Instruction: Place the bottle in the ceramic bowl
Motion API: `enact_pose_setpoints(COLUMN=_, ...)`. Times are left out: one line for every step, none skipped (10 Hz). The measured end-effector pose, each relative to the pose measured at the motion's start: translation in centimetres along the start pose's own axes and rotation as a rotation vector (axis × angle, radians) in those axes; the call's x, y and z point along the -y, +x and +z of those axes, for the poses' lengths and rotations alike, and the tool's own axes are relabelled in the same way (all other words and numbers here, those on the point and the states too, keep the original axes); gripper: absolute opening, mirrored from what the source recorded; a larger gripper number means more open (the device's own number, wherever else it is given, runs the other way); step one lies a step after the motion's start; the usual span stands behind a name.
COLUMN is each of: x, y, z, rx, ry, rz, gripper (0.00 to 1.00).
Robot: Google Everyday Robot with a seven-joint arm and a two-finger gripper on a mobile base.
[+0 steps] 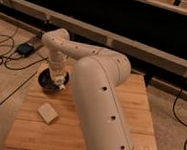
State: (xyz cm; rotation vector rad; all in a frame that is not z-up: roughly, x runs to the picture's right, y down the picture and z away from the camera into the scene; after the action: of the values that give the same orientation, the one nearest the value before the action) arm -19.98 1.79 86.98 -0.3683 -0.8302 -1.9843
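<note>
The claw point(58, 76) is seen at the far left part of the wooden surface point(133, 114), lowered directly over the ceramic bowl point(46, 81), whose dark rim shows on the left side of the wrist. The arm point(98, 90) reaches from the near right and bends down sharply, so the claw hangs nearly vertical above the bowl's inside. A small white piece, taken to be the cap end of the bottle point(62, 87), sticks out under the claw at the bowl's right edge; the rest of the bottle is hidden by the wrist, so its long axis cannot be told with certainty, though it appears tilted down and to the right. Whether the claw is closed on the bottle or already opened cannot be told, because its tips are covered. The relation that matters is judged to be this: the bottle lies straight under the claw and inside, or just above, the bowl's rim, near the right edge and not the middle. If a release is to be made, it is judged that the cap end could catch the rim. A small tan block point(48, 113) lies on the surface nearer to the camera, well apart from the bowl.
</note>
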Motion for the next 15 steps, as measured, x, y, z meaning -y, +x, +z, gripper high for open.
enact_pose_setpoints(x=-0.1, y=0.3, z=0.6, rx=0.004, ry=-0.005, rz=-0.006, gripper=0.18)
enact_pose_setpoints(x=-0.1, y=0.5, z=1.0, rx=0.005, ry=-0.011, rz=-0.011, gripper=0.28)
enact_pose_setpoints(x=-0.2, y=0.6, z=1.3, rx=0.010, ry=-0.017, rz=-0.016, gripper=0.35)
enact_pose_setpoints(x=-0.3, y=0.8, z=1.6, rx=0.015, ry=-0.026, rz=-0.025, gripper=0.46)
enact_pose_setpoints(x=-0.3, y=1.1, z=1.8, rx=0.018, ry=-0.036, rz=-0.036, gripper=0.59)
enact_pose_setpoints(x=-0.3, y=1.2, z=2.0, rx=0.021, ry=-0.043, rz=-0.045, gripper=0.68)
enact_pose_setpoints(x=-0.2, y=1.4, z=2.1, rx=0.022, ry=-0.050, rz=-0.054, gripper=0.77)
enact_pose_setpoints(x=-0.2, y=1.6, z=2.2, rx=0.023, ry=-0.056, rz=-0.062, gripper=0.80)
enact_pose_setpoints(x=-0.1, y=1.7, z=2.2, rx=0.023, ry=-0.062, rz=-0.069, gripper=0.80)
enact_pose_setpoints(x=-0.1, y=1.8, z=2.3, rx=0.022, ry=-0.066, rz=-0.074, gripper=0.80)
enact_pose_setpoints(x=0.0, y=1.9, z=2.2, rx=0.021, ry=-0.071, rz=-0.080, gripper=0.80)
enact_pose_setpoints(x=-0.1, y=2.0, z=2.2, rx=0.019, ry=-0.073, rz=-0.080, gripper=0.80)
enact_pose_setpoints(x=-0.1, y=2.1, z=2.2, rx=0.016, ry=-0.074, rz=-0.080, gripper=0.80)
enact_pose_setpoints(x=-0.1, y=2.1, z=2.2, rx=0.011, ry=-0.069, rz=-0.074, gripper=0.80)
enact_pose_setpoints(x=-0.2, y=2.2, z=2.1, rx=0.004, ry=-0.065, rz=-0.067, gripper=0.80)
